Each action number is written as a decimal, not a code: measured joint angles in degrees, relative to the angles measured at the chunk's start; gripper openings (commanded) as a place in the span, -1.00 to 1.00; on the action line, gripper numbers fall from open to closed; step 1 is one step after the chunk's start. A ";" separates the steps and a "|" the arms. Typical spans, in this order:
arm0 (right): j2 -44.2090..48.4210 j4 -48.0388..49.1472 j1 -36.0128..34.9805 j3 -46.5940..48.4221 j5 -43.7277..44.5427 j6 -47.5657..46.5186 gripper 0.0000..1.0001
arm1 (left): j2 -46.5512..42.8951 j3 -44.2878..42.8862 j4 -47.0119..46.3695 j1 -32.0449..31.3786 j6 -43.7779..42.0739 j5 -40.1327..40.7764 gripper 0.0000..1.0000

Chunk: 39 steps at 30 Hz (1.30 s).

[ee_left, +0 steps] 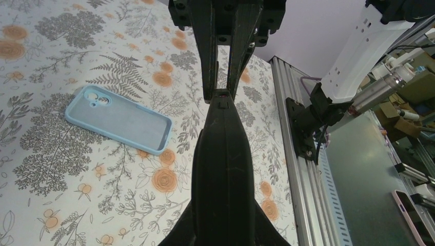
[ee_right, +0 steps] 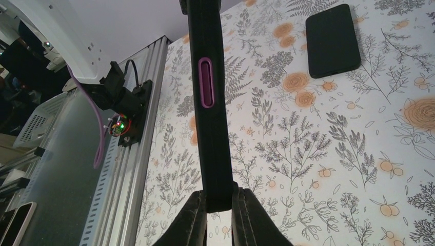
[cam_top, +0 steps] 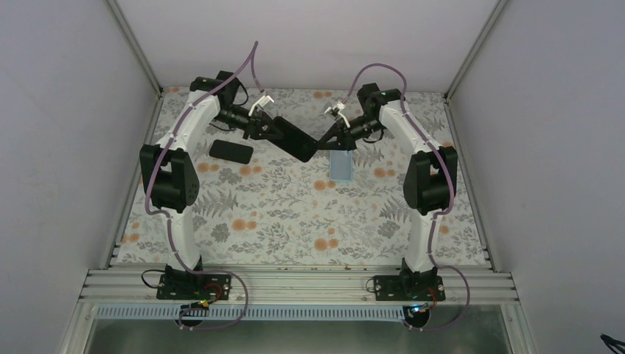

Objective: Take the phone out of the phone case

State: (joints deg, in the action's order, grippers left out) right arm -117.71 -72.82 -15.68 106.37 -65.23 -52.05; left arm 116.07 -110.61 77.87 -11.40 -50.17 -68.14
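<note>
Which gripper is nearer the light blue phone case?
Right. The right gripper, jaws shut on the phone, hangs beside the far end of the phone case; the left gripper grips the phone's other end, farther left.

You see case [ee_left: 119,119]: pale blue plastic, matt, faintly see-through; phone [ee_right: 213,138] edge: matt black; table [ee_left: 51,169]: matt floral print; rail [ee_left: 302,169]: ribbed bare metal.

L arm [cam_top: 177,173] and R arm [cam_top: 427,173] rise from near-edge bases, elbows flared outward, forearms angled in toward centre at far end. Wrists face each other, almost tip to tip. L gripper [cam_top: 280,133] clamped on one end of phone [cam_top: 298,141]. R gripper [cam_top: 324,141] pinches opposite end, fingers [ee_right: 192,225] pressed vs both faces. Phone held aloft btwn them.
</note>
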 measured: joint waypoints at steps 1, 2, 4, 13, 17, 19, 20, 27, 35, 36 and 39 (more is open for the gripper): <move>0.00 -0.22 0.02 0.00 -0.02 -0.24 -0.91 | 0.00 0.02 0.00 -0.02 -0.07 -0.02 -0.95; 0.00 -0.33 0.02 0.00 -0.02 -0.42 -0.92 | 0.00 0.07 0.00 -0.02 -0.15 -0.04 -0.95; 0.00 -0.44 0.02 -0.02 -0.04 -0.68 -0.93 | 0.00 0.11 0.00 -0.09 -0.28 -0.04 -0.95; 0.63 -1.84 0.31 -1.60 -0.11 -2.89 -0.94 | -1.75 3.32 -1.75 -0.92 -3.06 0.26 -0.95; 3.32 -1.73 -0.13 -4.44 0.63 -4.74 -0.94 | -3.13 4.20 -1.75 -1.49 -4.63 0.96 -0.95; 4.13 -1.53 -0.50 -5.14 1.07 -5.20 -0.94 | -3.65 4.66 -1.36 -1.75 -5.33 1.01 -0.95; 4.85 -1.38 -0.83 -5.81 1.46 -5.46 -0.94 | -3.72 4.70 -1.18 -1.88 -5.73 0.98 -0.95; 8.90 -0.33 -2.78 -9.31 6.40 -6.71 -0.94 | -3.74 5.20 1.33 -2.56 -9.55 1.60 -0.95; 12.35 1.05 -6.93 -11.87 14.40 -6.93 -0.94 | -3.74 6.56 5.03 -2.67 -17.07 2.91 -0.95; 12.72 1.18 -7.50 -12.17 15.39 -6.95 -0.94 | -3.74 6.56 5.46 -2.67 -17.84 3.17 -0.95; 13.66 1.51 -8.57 -12.76 17.59 -7.34 -0.94 | -3.74 6.58 6.27 -2.73 -19.50 3.61 -0.95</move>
State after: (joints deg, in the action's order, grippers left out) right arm -104.05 -71.31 -24.25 93.60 -47.64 -59.40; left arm 112.33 -104.03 84.14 -14.13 -69.67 -64.53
